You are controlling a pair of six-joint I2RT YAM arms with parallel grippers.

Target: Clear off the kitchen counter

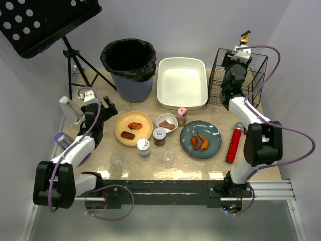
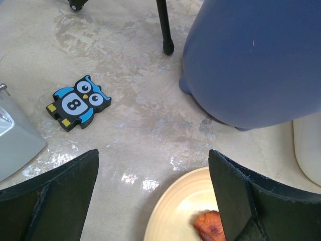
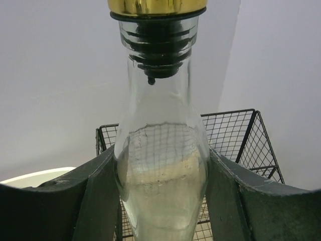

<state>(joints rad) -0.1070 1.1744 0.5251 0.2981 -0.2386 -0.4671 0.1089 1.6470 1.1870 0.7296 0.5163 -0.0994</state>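
Right tool (image 3: 160, 201): I'm gripping the bottle (image 3: 159, 130) above the basket (image 1: 257, 75) (two o'clock).
Left tool (image 2: 153, 193): I'm hovering, open.
Bench (image 1: 100, 150): plates (image 1: 213, 146) are waiting, mostly uncleared.

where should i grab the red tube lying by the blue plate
Across the middle of the red tube, coming straight down from above. It lies flat on the kitchen counter, long axis running near to far, so a left-right pinch spans its narrow width.

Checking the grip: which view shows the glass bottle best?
Right wrist: the glass bottle fills the frame, clamped between both fingers. The top view shows mainly its gold stopper; the left wrist view, none of it.
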